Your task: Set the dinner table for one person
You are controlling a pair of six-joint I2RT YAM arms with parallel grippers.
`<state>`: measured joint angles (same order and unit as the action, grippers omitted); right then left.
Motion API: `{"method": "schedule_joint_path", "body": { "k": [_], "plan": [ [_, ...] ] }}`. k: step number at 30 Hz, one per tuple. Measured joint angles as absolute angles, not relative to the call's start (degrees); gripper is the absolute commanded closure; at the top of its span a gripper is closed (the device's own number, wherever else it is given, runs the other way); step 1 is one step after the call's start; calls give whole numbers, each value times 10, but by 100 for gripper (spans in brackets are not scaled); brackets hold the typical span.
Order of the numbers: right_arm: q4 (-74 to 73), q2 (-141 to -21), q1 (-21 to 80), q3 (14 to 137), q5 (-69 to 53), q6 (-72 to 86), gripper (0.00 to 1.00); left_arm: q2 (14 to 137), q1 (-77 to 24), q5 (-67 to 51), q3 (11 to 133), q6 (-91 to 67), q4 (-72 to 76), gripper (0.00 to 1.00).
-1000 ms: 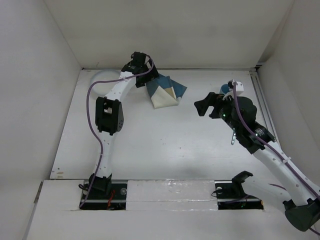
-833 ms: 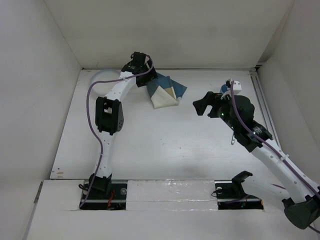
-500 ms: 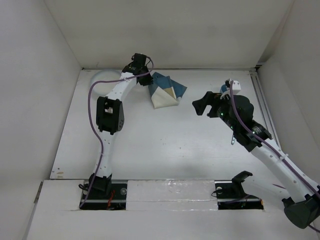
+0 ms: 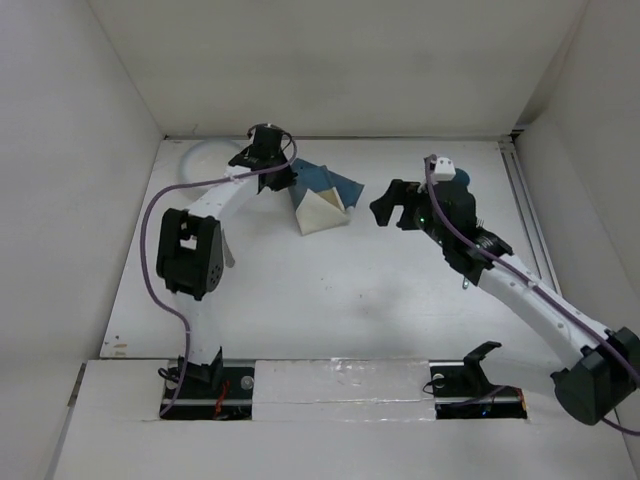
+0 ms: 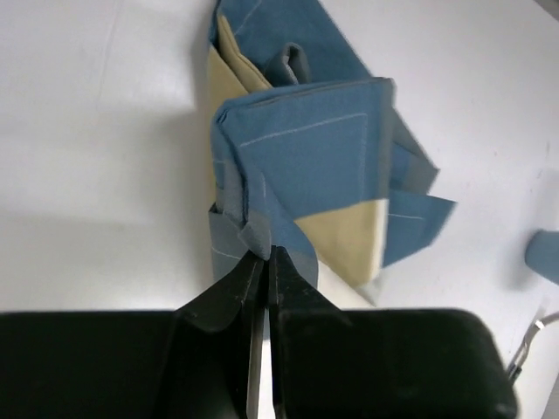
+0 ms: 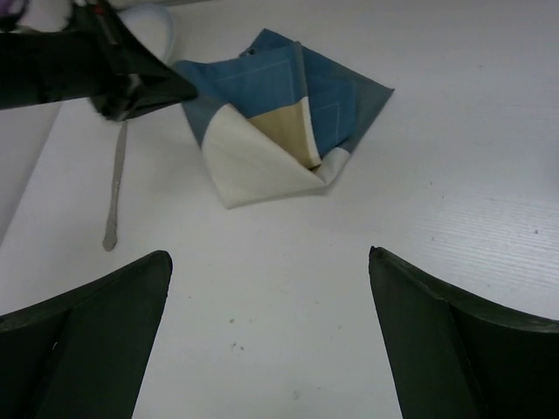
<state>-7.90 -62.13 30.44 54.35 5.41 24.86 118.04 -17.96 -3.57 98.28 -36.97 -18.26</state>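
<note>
Clamping the crumpled placemat (image 5: 306, 166), left pincer (image 5: 262, 255) hangs beside a utensil (image 6: 113, 196).

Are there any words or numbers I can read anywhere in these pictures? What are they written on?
None: no words, numbers or signs can be read in any view.
The blue and tan placemat shows only stitching lines.
The white table is plain.

White arms (image 4: 228, 195), black joints (image 4: 185, 255), purple cables (image 4: 146, 265), matte black claws (image 5: 265, 288)
</note>
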Motion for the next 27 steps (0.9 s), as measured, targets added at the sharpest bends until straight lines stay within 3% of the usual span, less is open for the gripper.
{"method": "schedule_joint_path", "body": {
  "k": [3,5,6,10,11,22,27],
  "plan": [
    [-63,-672,305,543,55,248,0,1085,-198,-5,875,-388,-140,100],
    [-46,-713,304,544,50,242,0,1032,-209,3,816,-399,-110,87],
    [-37,-737,303,548,41,237,0,1008,-216,2,785,-404,-94,66],
    [-4,-849,287,580,-20,220,0,951,-232,1,692,-421,-66,17],
    [8,-877,280,589,-42,216,0,946,-236,3,678,-425,-67,0],
    [101,-1148,216,758,-248,196,3,815,-267,37,588,-437,-110,0],
    [105,-1214,203,846,-289,197,10,736,-266,79,585,-435,-142,0]
  ]
}}
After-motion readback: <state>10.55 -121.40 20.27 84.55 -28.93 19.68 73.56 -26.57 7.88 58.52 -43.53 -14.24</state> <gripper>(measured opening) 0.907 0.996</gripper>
